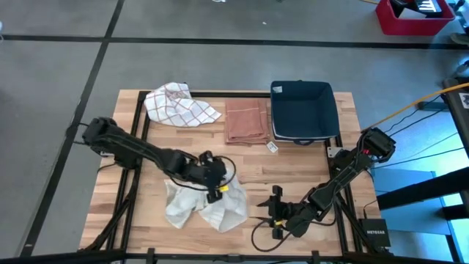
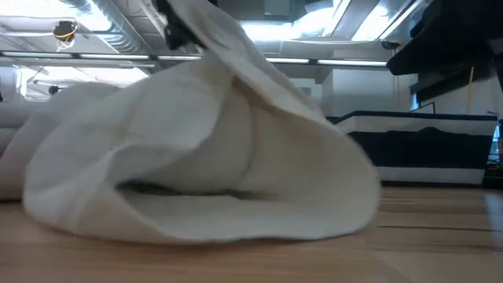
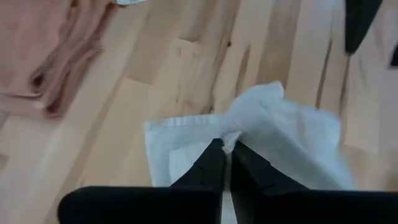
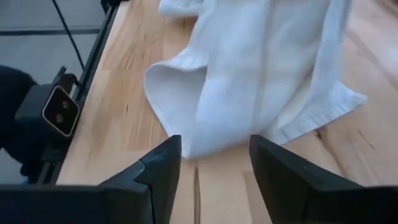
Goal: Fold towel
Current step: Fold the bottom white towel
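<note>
The left gripper (image 1: 218,187) is raised over the white towel (image 1: 201,207) at the near middle of the wooden table (image 1: 130,111), and the left wrist view shows its fingers (image 3: 211,168) pressed together on a pinch of the cloth. From the low view that pinched part rises into a peak, the rest of the towel sagging in a rumpled loop onto the boards.

Over on the right, the right gripper (image 1: 275,213) is held up near the table's front edge, just beside the towel's right-hand side and pointing at it. Its jaws stand apart with nothing between them; the right wrist view shows bare wood in the gap and the towel's hem just beyond the fingertips, apart from them.

At the back of the table, a red-checked cloth (image 1: 179,104) lies crumpled at the left, a folded pinkish-brown towel (image 1: 246,121) beside it, and a dark blue bin (image 1: 302,110) next along. A small white tag (image 1: 272,147) rests in front of the bin; any print on it is too small to read. Off the table's right front corner, a black box (image 1: 377,232) carries white lettering that looks like "NETGEAR", though it is tiny here.
</note>
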Motion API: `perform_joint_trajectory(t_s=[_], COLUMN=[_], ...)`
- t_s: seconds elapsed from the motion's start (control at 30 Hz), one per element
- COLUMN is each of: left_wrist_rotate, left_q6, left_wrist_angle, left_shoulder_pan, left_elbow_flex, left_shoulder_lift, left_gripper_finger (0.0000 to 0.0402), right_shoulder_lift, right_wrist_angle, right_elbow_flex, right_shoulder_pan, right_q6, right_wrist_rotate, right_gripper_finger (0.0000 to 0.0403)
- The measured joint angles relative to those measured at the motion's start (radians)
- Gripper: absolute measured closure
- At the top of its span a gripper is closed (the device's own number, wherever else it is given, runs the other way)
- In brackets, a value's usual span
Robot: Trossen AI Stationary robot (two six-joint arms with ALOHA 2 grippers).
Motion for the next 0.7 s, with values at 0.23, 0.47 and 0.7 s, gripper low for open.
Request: perform_joint_trajectory(t_s=[0.23, 0.47, 0.7], left_wrist_rotate=[0.021, -0.018, -0.019], left_q6=[0.014, -0.043, -0.031], left_wrist_angle=[0.073, 0.149, 0.162], left_shoulder_pan=[0.008, 0.018, 0.009], left_elbow_flex=[-0.002, -0.002, -0.002], left_shoulder_lift=[0.084, 0.089, 0.088], left_gripper_finger=[0.0393, 0.0392, 0.0392], right_shoulder_lift=[0.031, 0.197, 0.309], right_wrist_angle=[0.080, 0.160, 0.073], right_elbow_flex=[0.001, 0.115, 0.289], right_shoulder_pan=[-0.050, -0.103, -0.104], right_q6=[-0.002, -0.203, -0.346], right_wrist_rotate=[0.036, -0.029, 0.287], right_gripper_finger=[0.0146, 0.0135, 0.0158])
